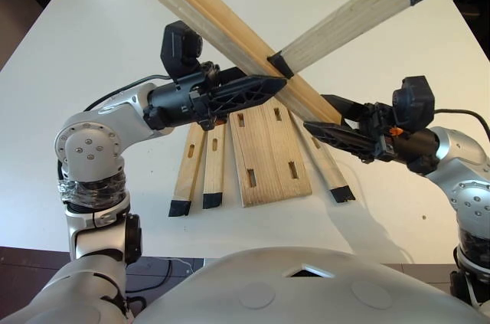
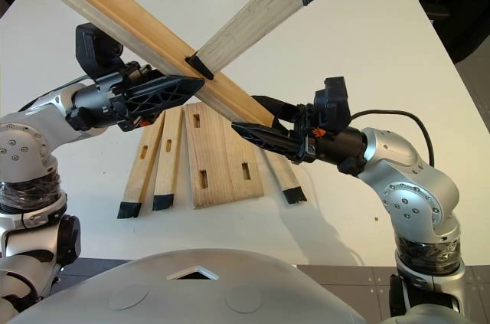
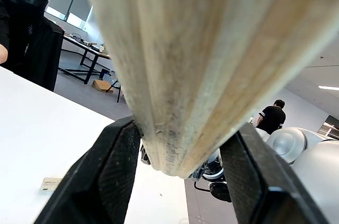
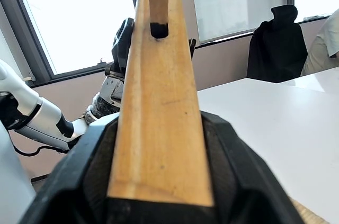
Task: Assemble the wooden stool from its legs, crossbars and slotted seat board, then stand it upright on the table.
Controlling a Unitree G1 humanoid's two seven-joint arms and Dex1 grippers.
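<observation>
Stool leg, honey-coloured [image 1: 214,21], clenched at its near end in right gripper [image 1: 315,111] and slanting up and away across left gripper [image 1: 276,85]. Left gripper clamps it too; paler leg's black-taped end seemingly seated in the first leg's slot. Stiff, light, long, so prone to levering; best held close to the joint. Depth of seating hard to judge. Seat board [image 1: 268,152] flat beneath both grippers, partly hidden.

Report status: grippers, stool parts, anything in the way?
Left gripper shut on slotted bar. Right gripper shut on slotted bar; leg's black end at slot. Seat board, loose legs flat beneath.
</observation>
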